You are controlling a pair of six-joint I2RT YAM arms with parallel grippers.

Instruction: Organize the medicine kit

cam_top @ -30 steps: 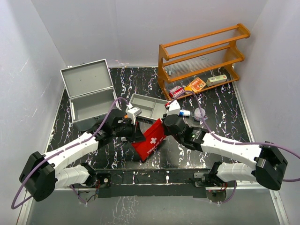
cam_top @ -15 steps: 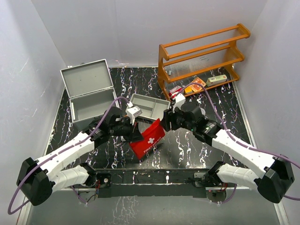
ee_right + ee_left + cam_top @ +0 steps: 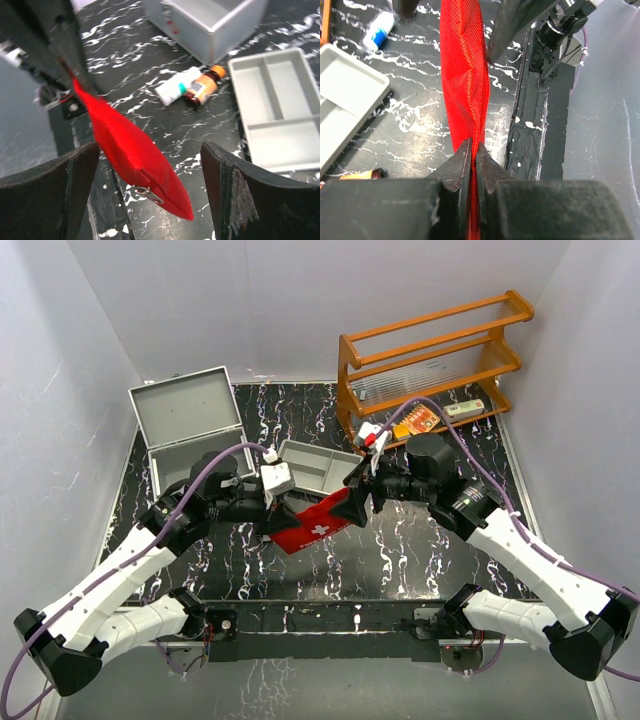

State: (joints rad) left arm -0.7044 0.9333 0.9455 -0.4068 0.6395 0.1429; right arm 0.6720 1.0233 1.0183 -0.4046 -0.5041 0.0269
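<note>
Partly, L arm (image 3: pixel 130 562) covers medicine kit (image 3: pixel 195 462) front; red pouch (image 3: pixel 318 525) txt unreadable.

white cross — on red pouch (image 3: pixel 310 528), lettering unreadable

Take the tray (image 3: pixel 325 468) as your marker. The medicine kit (image 3: pixel 185 408) stands just to its left, and close by both a bottle (image 3: pixel 204 86) and a tube (image 3: pixel 172 90) lie side by side on the table (image 3: pixel 400 540). The rack (image 3: pixel 435 360) stands behind the tray and to its right, with packets (image 3: pixel 420 420) on its bottom shelf. The pouch (image 3: pixel 318 525) hangs just in front of the tray, off the table
</note>
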